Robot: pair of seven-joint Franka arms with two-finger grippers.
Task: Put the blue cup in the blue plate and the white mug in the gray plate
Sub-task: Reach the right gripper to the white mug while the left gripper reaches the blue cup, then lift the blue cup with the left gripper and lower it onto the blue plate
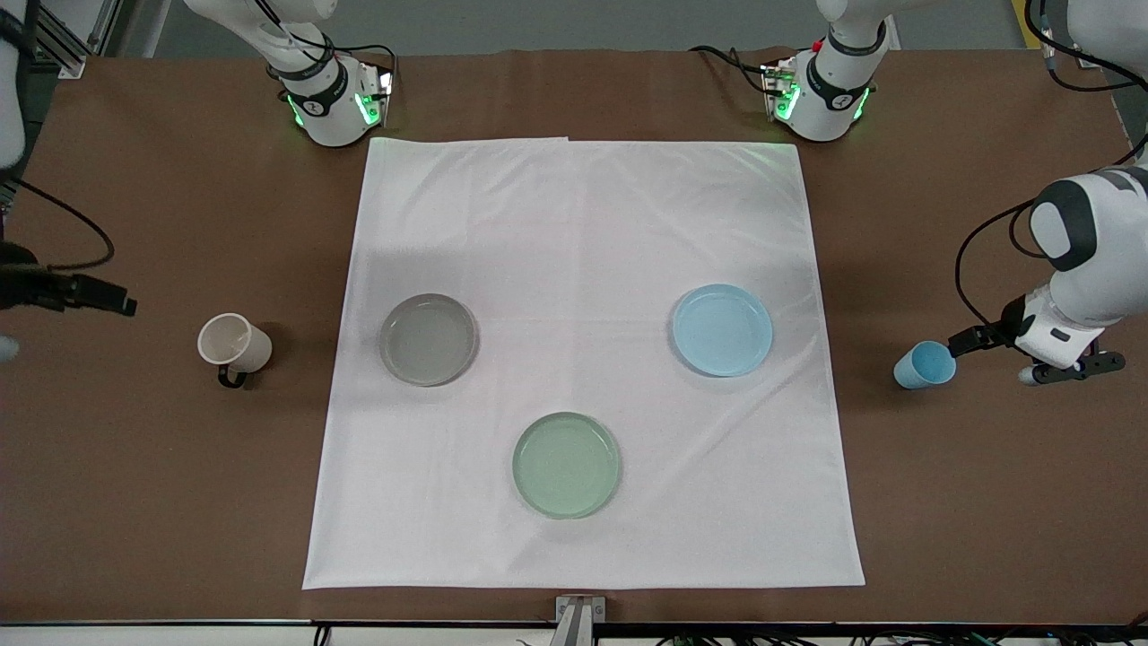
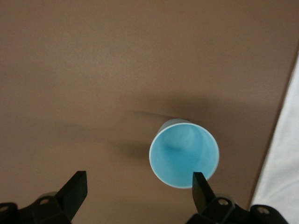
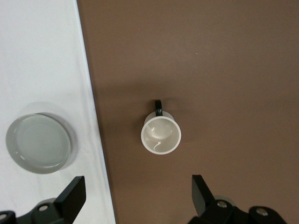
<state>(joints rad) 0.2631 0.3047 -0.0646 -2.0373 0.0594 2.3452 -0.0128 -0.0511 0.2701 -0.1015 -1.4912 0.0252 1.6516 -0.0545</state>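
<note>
The blue cup (image 1: 924, 365) stands upright on the bare brown table off the cloth, at the left arm's end. My left gripper (image 1: 1022, 354) hovers low beside it, open; in the left wrist view the cup (image 2: 184, 153) lies just ahead of the gripper (image 2: 138, 193), close to one fingertip (image 2: 200, 186). The blue plate (image 1: 722, 329) is empty on the cloth. The white mug (image 1: 234, 344) stands upright at the right arm's end, handle toward the front camera. My right gripper (image 1: 90, 294) is high above the table there, open (image 3: 138, 196), with the mug (image 3: 161, 134) below. The gray plate (image 1: 429, 339) is empty.
A pale green plate (image 1: 567, 465) sits empty on the white cloth (image 1: 583, 224), nearest the front camera. The gray plate (image 3: 39, 143) and the cloth's edge (image 3: 88, 79) also show in the right wrist view.
</note>
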